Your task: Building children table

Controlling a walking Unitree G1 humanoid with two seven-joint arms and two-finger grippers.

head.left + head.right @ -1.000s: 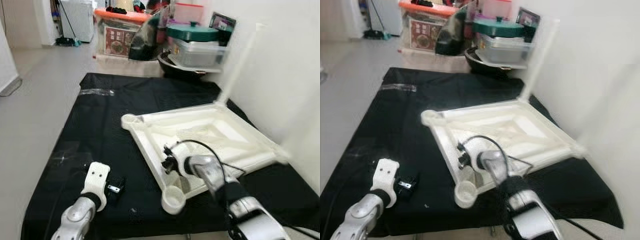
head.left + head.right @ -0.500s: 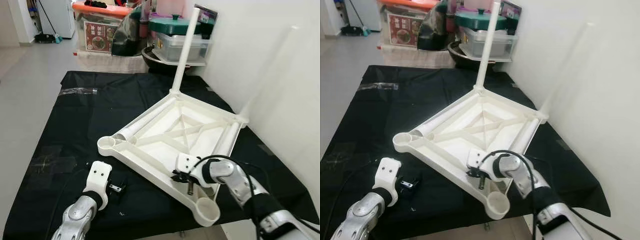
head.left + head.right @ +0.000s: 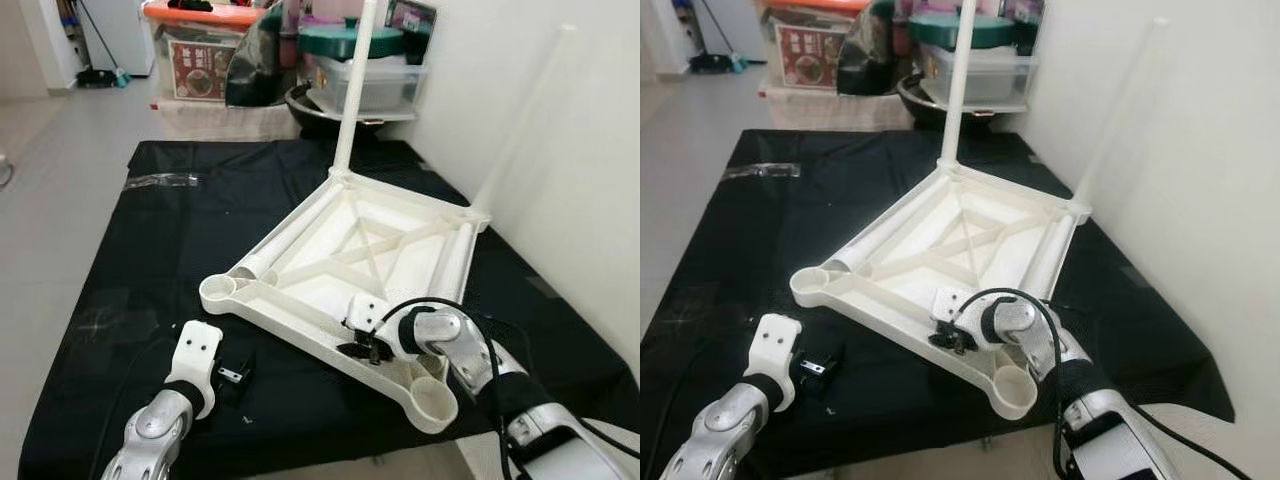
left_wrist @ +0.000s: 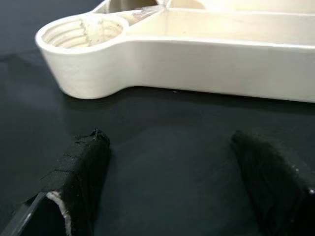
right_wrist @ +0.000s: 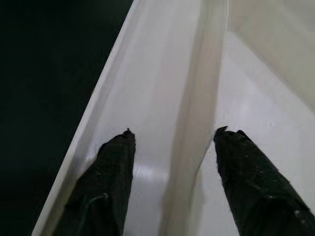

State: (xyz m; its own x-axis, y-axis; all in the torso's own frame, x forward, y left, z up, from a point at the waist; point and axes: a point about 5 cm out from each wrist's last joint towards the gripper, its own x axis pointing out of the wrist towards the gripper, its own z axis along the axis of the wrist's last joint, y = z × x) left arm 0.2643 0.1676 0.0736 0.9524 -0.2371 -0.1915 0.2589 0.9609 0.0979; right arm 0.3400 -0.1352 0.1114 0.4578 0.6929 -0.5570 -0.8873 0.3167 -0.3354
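Black cloth (image 3: 150,230) covers the table where I work, and nearly everything sits on it. On my left, my left claw (image 3: 232,378) hovers low over the cloth with its fingers (image 4: 81,169) spread and nothing between them. Just ahead of it in the left wrist view lies a round threaded socket (image 4: 81,34) at one corner of the tabletop (image 3: 350,265), close to the claw but not touching it.

That white plastic tabletop lies upside down in the middle of the cloth, its ribbed underside facing up with diagonal braces crossing inside the frame. Two loose legs (image 3: 295,235) rest flat inside it along two of its edges. Two more legs stand upright: one (image 3: 350,90) from the far corner, the other (image 3: 520,120) from the right corner near the white wall (image 3: 560,200).

Further right, my right claw (image 3: 360,348) is down on the near rim (image 5: 162,98) of the tabletop, between the left socket and the near socket (image 3: 432,397). In the right wrist view its fingers (image 5: 110,187) are spread, one on each side of a raised rib of the rim, and I cannot tell whether they press it.

Behind the cloth, storage boxes (image 3: 215,60) and a green-lidded pot (image 3: 360,45) are stacked against the wall.
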